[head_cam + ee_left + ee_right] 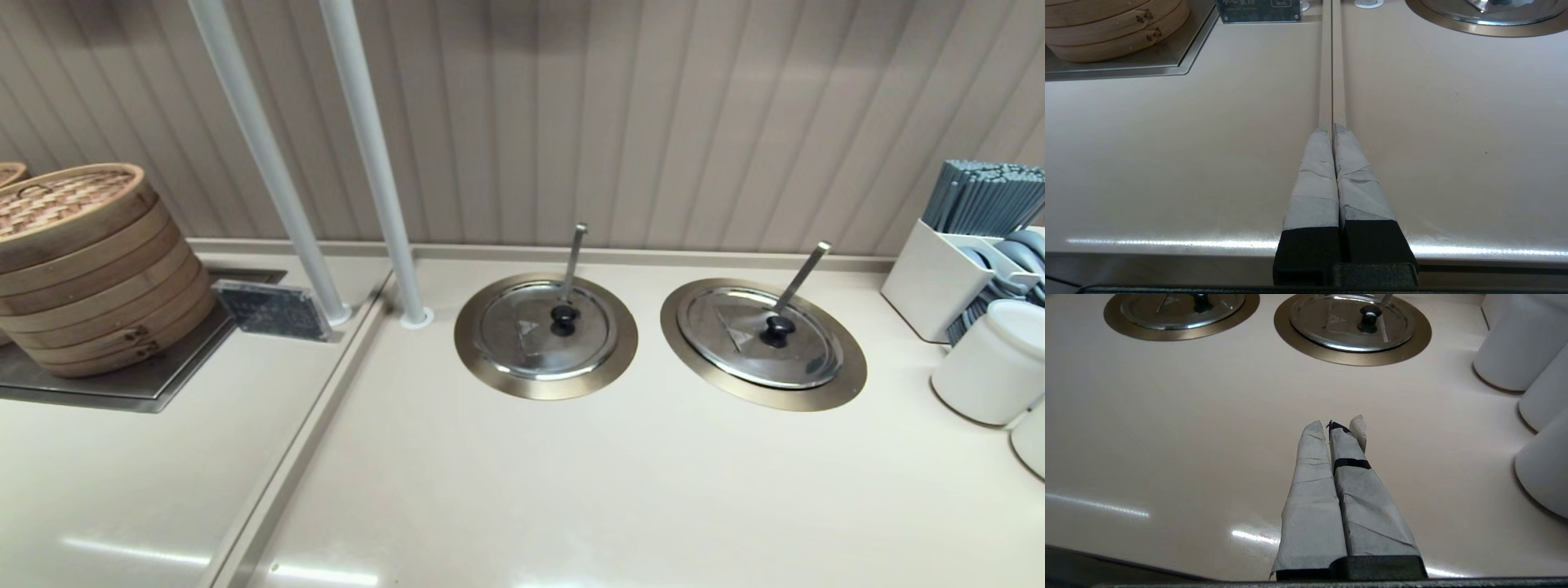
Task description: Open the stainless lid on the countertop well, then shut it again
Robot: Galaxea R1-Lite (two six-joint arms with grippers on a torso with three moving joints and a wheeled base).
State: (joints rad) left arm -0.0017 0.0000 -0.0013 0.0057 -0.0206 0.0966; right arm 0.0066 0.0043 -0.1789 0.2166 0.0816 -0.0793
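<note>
The stainless lid (739,339) (1331,322) lies flat over the countertop well, whose brushed ring (845,371) (1419,337) frames it on the right. Its black knob (777,329) sits at the centre, and the slanted ladle handle (802,276) pokes out behind it. The well's dark hole is covered. Neither arm shows in the head view. My right gripper (1329,426) is shut and empty, over the bare counter in front of the lid. My left gripper (1332,128) is shut too, over the counter seam (1332,61).
The twin lid (535,331) with an upright handle sits to the left. Two white poles (384,188) rise to the left of it. Bamboo steamers (90,261) and a small sign (273,310) stand far left. White canisters (992,363) (1515,347) and a chopstick holder (939,278) crowd the right edge.
</note>
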